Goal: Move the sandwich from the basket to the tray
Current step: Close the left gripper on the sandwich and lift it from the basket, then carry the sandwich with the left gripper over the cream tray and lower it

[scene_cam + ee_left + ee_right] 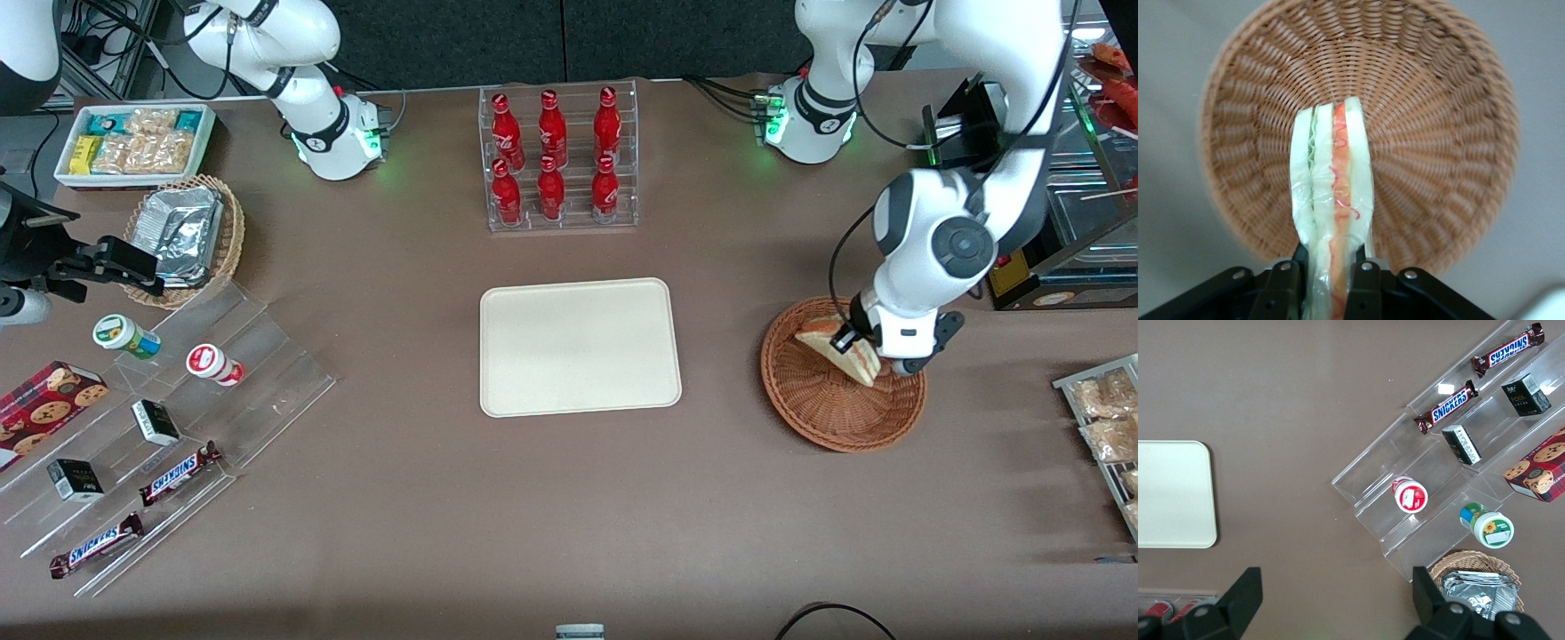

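Observation:
My left gripper (861, 348) is shut on the sandwich (836, 351), a pale wedge in clear wrap with orange-red and green filling along its cut side. In the wrist view the sandwich (1332, 193) runs out from between the black fingers (1363, 280) and hangs a little above the floor of the reddish-brown wicker basket (1438, 147). The basket (822, 404) sits on the table toward the working arm's end. The cream-white tray (578, 347) lies flat and bare at the table's middle, apart from the basket, and its corner shows in the right wrist view (1171, 493).
A clear rack of red bottles (558, 160) stands farther from the front camera than the tray. Toward the parked arm's end are a clear stepped shelf (151, 418) with snacks, a tan basket of foil packs (182, 236) and a white bin of packets (133, 142). Bagged snacks (1107, 427) lie beside the basket.

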Motion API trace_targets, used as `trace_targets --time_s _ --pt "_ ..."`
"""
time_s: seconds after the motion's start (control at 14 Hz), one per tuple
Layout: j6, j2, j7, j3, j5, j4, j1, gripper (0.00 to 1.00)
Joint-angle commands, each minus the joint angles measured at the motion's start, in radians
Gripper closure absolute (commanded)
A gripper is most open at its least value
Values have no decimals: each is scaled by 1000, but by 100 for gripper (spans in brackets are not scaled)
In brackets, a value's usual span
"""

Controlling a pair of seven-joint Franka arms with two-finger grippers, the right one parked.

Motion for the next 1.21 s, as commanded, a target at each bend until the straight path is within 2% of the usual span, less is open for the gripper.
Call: trace_targets --time_s 0.0,0.29,0.57,0.86,1.14 --pt "-278 -12 -14 -5 -13 223 -75 100" --pt "-316 43 -10 -5 -14 332 -274 100" --pt "-293 232 -22 -5 -17 492 -441 100" --pt "-243 471 -23 -5 -100 700 -515 100" --pt "-135 574 -10 -3 -92 713 -599 100"
